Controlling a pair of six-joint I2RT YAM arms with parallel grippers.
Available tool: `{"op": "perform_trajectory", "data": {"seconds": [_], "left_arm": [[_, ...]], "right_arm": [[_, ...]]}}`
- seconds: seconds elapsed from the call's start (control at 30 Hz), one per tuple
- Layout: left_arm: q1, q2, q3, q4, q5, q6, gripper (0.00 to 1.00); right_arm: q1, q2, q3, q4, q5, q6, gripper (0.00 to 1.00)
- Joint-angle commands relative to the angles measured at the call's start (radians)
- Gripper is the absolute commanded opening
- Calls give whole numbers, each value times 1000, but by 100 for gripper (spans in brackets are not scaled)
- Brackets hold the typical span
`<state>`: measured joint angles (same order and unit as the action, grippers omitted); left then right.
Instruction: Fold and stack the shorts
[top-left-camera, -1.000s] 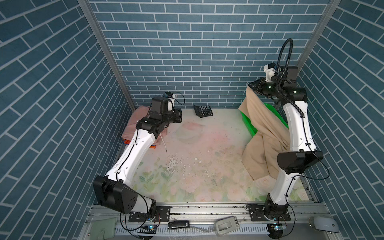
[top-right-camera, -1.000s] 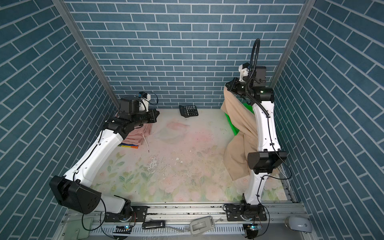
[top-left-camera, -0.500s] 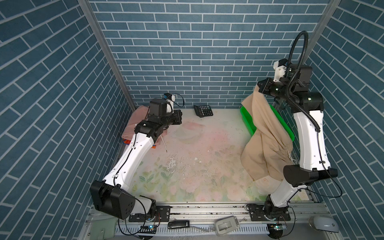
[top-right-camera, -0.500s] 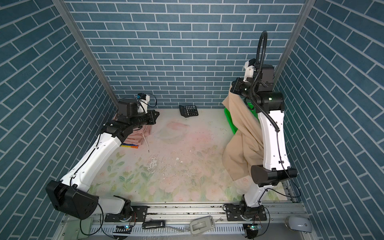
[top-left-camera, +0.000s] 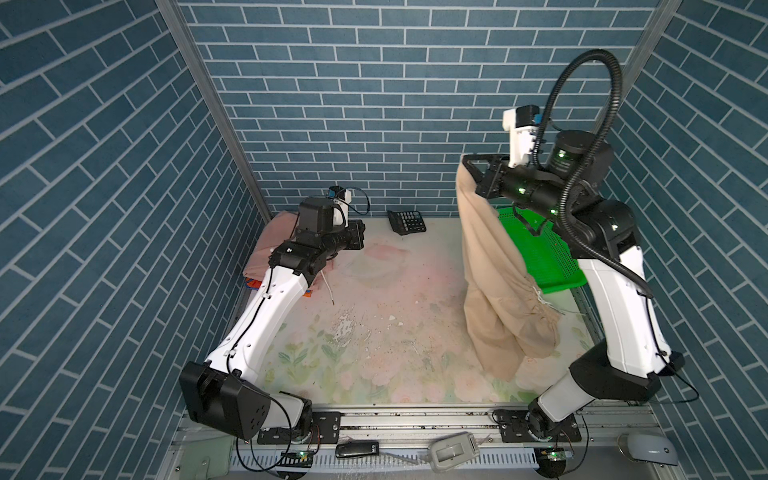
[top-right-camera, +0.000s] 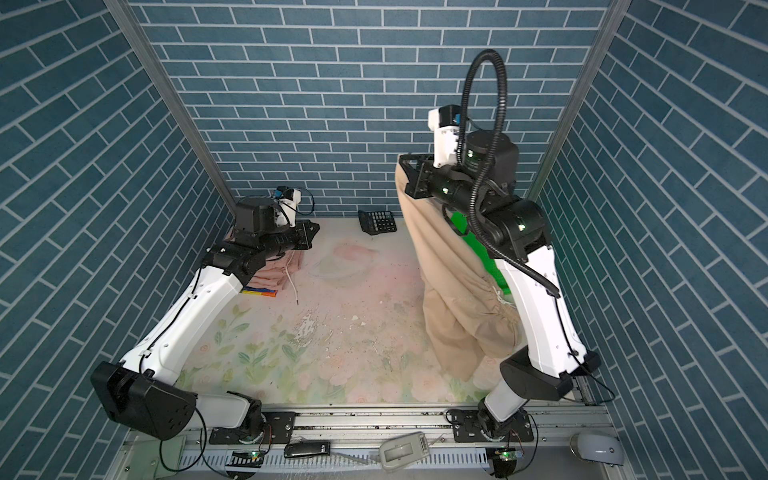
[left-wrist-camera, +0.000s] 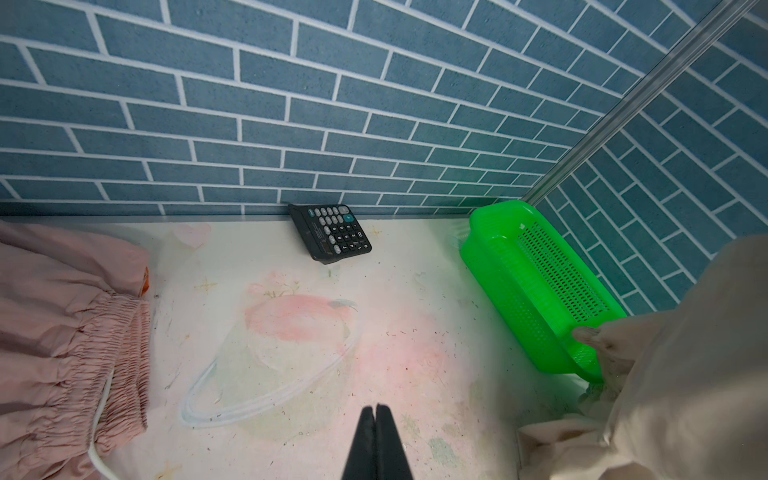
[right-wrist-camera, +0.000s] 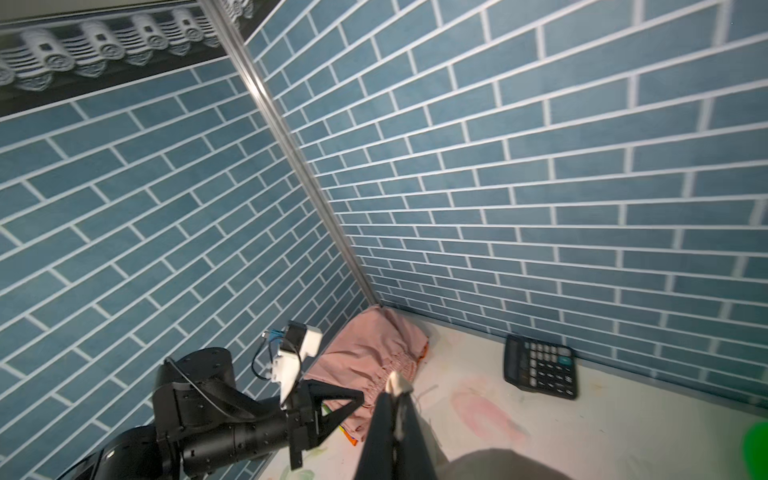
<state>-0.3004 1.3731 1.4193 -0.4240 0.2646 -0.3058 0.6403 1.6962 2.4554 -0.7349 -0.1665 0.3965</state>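
Striped shorts: mostly hidden under pink shorts, beside left hand. Basket: part-hidden behind beige shorts.

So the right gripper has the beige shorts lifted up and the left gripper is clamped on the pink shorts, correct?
No. The left gripper is shut on nothing, beside the pink shorts; the left wrist view shows it. The right gripper does hold the beige shorts lifted up.
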Motion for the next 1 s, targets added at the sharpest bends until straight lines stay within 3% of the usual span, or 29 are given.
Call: {"op": "perform_trajectory", "data": {"seconds": [0.0,0.1,0.27,0.43,0.57,0.67,0.87,0.97], "left_arm": [[7,-49,18,-41,-26,45,0],[16,-69,11,-63,-32,59,0],[15,-74,-22,-60,11,46,0],[-25,-42,-62,-41,42,17,2],[-133,20,-51,-29,23,19,4],[-254,112,-16,-27,20,25,8],[-473,300,91,-96,-35,114,30],[-541,389,148,-167,-47,150,37]], "right_arm": [[18,154,136,19,56,11,0],[3,281,257,-26,131,-21,0],[-125,409,241,-35,108,33,0],[-269,484,245,-141,189,-9,0],[-374,426,178,-185,193,-16,0],[-396,352,73,-139,165,-29,0],[-407,348,54,-165,126,-57,0],[-419,346,33,-155,101,-49,0]]}}
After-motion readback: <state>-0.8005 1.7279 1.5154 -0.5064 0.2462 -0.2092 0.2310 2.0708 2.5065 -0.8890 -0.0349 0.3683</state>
